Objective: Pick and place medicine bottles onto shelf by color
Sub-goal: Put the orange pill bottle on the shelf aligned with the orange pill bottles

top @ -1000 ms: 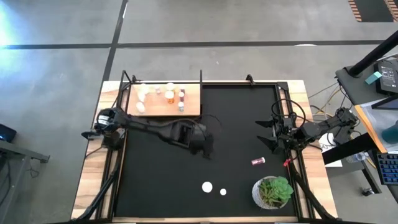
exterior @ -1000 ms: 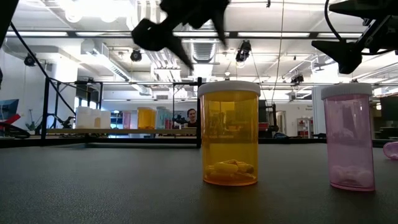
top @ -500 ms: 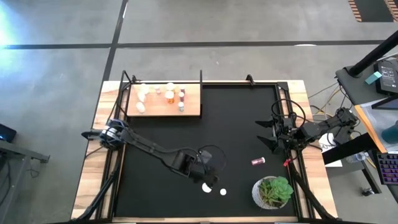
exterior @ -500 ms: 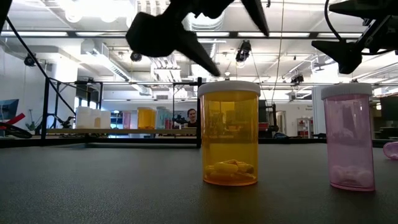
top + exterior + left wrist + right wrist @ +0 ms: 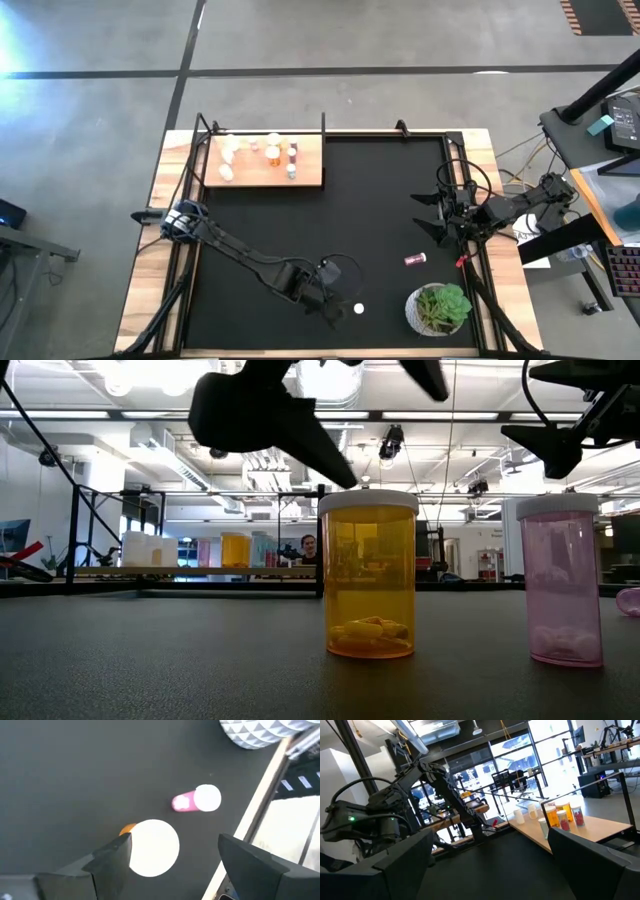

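An orange bottle point(image 5: 367, 575) with a white cap point(image 5: 154, 847) stands upright on its base on the black mat, close to the near edge. Beside it stands a pink bottle point(image 5: 562, 580), its white cap point(image 5: 358, 309) showing from above. My left gripper point(image 5: 174, 840) hangs open above the orange bottle, one finger on either side of the cap and clear of it. From above the gripper point(image 5: 333, 303) hides that bottle. A dark red bottle point(image 5: 415, 259) lies on its side farther right. My right gripper point(image 5: 432, 215) waits open at the mat's right edge.
The light-wood shelf point(image 5: 300, 175) stands at the far left and carries several white, orange and red bottles. A green plant in a white pot point(image 5: 440, 307) stands at the near right, close to the pink bottle. The middle of the mat point(image 5: 330, 210) is bare.
My left gripper has swung from the mat's middle, near the shelf, toward the near edge and has come down over the orange bottle, rolling a little on the way. Its fingers have stayed apart. The bottles have not moved.
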